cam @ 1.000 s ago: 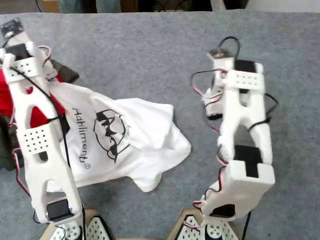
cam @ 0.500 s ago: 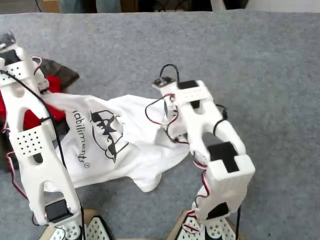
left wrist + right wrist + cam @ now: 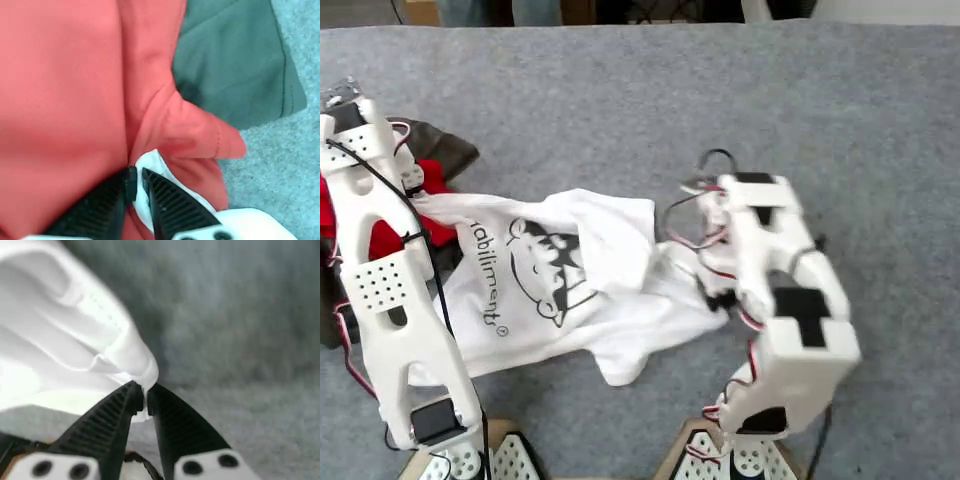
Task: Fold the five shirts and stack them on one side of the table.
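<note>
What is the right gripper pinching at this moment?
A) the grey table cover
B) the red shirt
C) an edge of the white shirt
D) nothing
C: in the right wrist view the right gripper is closed on a fold of the white shirt.

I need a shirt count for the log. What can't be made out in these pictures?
High view: the left arm and the picture's edge hide most of the red shirt and dark shirt; the pile's count is unclear.
High view: the right arm covers its jaws' grip on the white shirt.
</note>
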You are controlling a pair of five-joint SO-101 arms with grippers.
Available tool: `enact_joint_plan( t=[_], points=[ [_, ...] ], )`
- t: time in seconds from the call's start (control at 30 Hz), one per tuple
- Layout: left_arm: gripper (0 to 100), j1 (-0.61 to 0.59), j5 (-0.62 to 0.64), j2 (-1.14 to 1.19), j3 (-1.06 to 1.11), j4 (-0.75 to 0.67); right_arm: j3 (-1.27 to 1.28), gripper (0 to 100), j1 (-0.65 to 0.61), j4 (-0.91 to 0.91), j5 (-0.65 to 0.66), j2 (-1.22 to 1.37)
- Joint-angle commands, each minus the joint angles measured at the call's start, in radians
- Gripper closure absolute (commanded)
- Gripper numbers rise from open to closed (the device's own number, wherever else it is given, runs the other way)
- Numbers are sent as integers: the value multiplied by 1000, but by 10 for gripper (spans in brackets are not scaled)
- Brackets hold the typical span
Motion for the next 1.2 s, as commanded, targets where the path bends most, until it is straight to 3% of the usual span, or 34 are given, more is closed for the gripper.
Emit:
enact_joint_plan(
  t=[0.0,0.3,0.47,0.6,0.8,0.93,1.03,1.1,1.17],
  points=[
    [971,36,-31,-25,53,14,85,985,198,64,143,-166],
    [971,240,-146,-63,225,14,170,985,755,325,752,-455],
    [971,285,-221,-94,346,12,163,985,939,339,934,-510],
    [971,282,-292,-120,438,12,122,977,954,339,947,-510],
    [971,277,-381,-218,552,12,4,791,990,342,942,-516],
    [955,277,-365,-307,564,11,-56,743,980,342,942,-516],
    [827,265,-261,-358,568,11,-59,743,916,342,922,-516],
    [723,246,-193,-384,570,11,-48,743,841,347,830,-515],
    [706,206,-164,-402,559,9,-47,743,749,344,721,-509]
  ],
)
